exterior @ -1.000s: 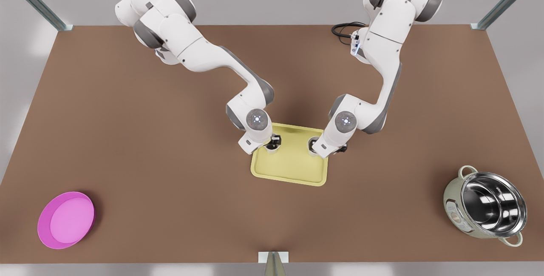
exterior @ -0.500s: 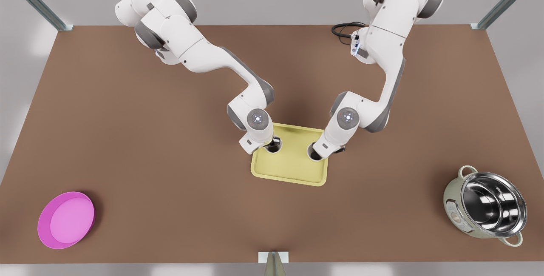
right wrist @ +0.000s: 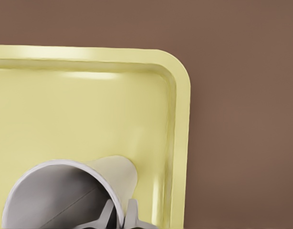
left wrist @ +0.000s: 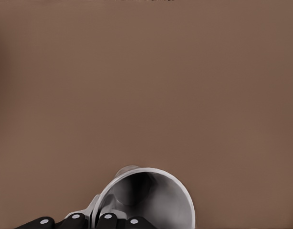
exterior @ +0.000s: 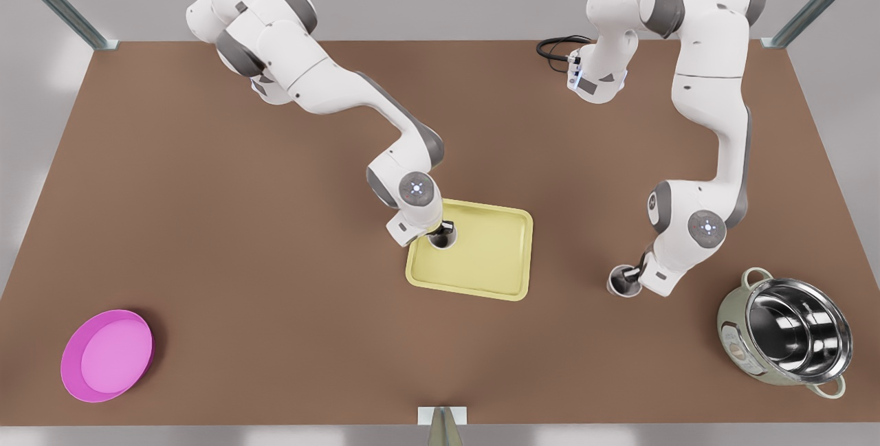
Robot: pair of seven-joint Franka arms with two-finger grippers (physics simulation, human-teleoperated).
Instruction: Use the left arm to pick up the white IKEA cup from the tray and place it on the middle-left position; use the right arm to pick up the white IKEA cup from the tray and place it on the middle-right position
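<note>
The pale yellow tray [exterior: 495,253] lies mid-table. My left gripper [exterior: 631,280], on the arm at the front view's right, is shut on the rim of a white cup [exterior: 621,285] over bare brown tabletop to the right of the tray. In the left wrist view that cup [left wrist: 151,195] sits between my fingers [left wrist: 108,220]; I cannot tell if it touches the table. My right gripper [exterior: 443,231] is shut on the wall of the other white cup [exterior: 440,240] at the tray's far left corner. The right wrist view shows this cup [right wrist: 65,191] on the tray [right wrist: 89,114].
A round pink dish [exterior: 106,355] lies at the front view's near left. A steel pot [exterior: 787,332] stands at the near right, a short way from the left gripper's cup. A black cable [exterior: 553,47] lies at the back.
The left gripper has carried its cup off the tray and far toward the front view's right, onto bare table. The right gripper and its cup have stayed at the tray's corner.
</note>
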